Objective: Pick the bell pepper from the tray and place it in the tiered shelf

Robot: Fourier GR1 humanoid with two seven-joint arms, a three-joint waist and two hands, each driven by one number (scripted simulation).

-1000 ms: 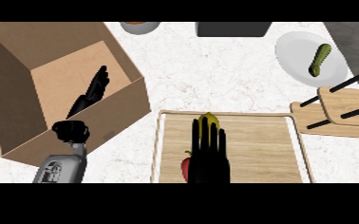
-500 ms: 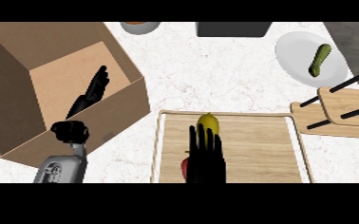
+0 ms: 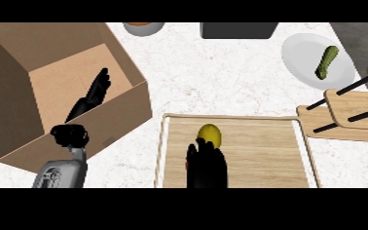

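Observation:
A yellow lemon (image 3: 209, 132) lies on the wooden tray (image 3: 269, 151) near its back left part. My right hand (image 3: 207, 167) hovers just in front of the lemon, fingers curling down around the red bell pepper, fingertips at the lemon's near side; it is closing on the pepper. The red pepper (image 3: 188, 165) peeks out at that hand's left edge, mostly hidden. The wooden tiered shelf (image 3: 338, 115) with black posts stands at the right edge. My left hand (image 3: 90, 95) rests open, fingers up, over the cardboard box.
A large open cardboard box (image 3: 68, 85) fills the left side. A white plate (image 3: 302, 53) with a green vegetable (image 3: 328, 61) sits at the back right. A dark container (image 3: 238, 29) and a bowl (image 3: 144, 28) stand along the back edge.
My right hand has drawn back toward the lower edge, uncovering more of the yellow lemon. The left hand has stayed still.

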